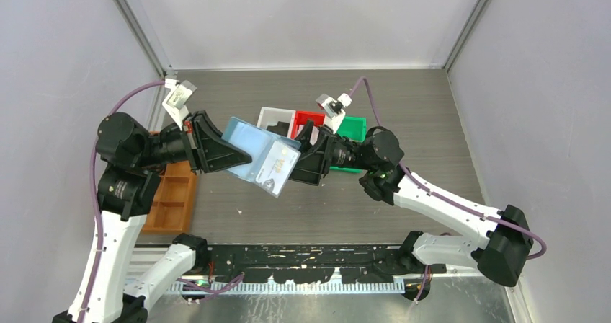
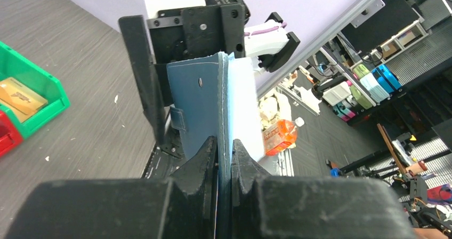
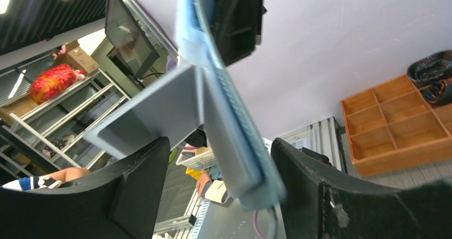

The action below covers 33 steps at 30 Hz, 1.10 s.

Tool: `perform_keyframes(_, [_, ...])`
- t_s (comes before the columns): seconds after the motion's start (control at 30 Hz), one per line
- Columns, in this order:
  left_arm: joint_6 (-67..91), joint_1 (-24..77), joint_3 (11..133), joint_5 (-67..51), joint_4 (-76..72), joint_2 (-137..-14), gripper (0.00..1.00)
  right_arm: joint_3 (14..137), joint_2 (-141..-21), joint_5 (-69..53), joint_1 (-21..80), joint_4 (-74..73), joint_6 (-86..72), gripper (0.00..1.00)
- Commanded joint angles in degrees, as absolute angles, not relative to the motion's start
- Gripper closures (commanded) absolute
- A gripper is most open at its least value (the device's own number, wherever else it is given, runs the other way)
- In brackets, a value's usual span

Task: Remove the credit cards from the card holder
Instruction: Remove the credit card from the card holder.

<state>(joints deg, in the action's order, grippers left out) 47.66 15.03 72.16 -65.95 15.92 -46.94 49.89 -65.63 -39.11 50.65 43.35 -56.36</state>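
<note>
Above table [image 1: 432, 121], left gripper [image 2: 225, 147] pinching card holder [image 2: 196, 103] edge

2 arms: left arm [image 1: 115, 226], right arm [image 1: 450, 209]. 2 grippers: left gripper [image 2: 224, 145], right gripper [image 3: 221, 153]. 2 purple cables, one per arm. 1 blue card holder [image 1: 245, 144]. 3 small bins: 1 white bin [image 1: 271, 117], 1 red bin [image 1: 303, 120], 1 green bin [image 1: 354, 128]. 2 credit cards in sight: 1 silvery card [image 1: 278, 167] in the holder slot, 1 gold card [image 2: 19, 98] in the green bin. can't tell if more sit behind the silvery one. 1 orange-brown compartment tray [image 1: 173, 204], compartment count partly hidden.
</note>
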Motion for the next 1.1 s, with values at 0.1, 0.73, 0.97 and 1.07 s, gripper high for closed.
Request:
perform_keyframes(0.1, [40.19, 15.14, 72.44, -63.03, 19.3, -46.51, 1.0, 56.31, -66.15, -36.17, 53.15, 41.22, -55.72, 0.34])
perform_keyframes(0.73, [41.59, 15.13, 65.39, -52.66, 19.18, -41.99, 0.32, 96.78, -75.12, 7.02, 64.94, -47.37, -33.79, 0.99])
perform_keyframes(0.97, [44.43, 15.07, 61.5, -54.06, 15.63, -40.15, 0.33, 108.4, -81.81, 17.99, 68.03, -61.3, -34.19, 0.99])
perform_keyframes(1.07, [45.25, 15.12, 61.07, -55.89, 14.59, -39.74, 0.33, 109.28, -82.03, 18.96, 68.19, -62.18, -34.1, 0.99])
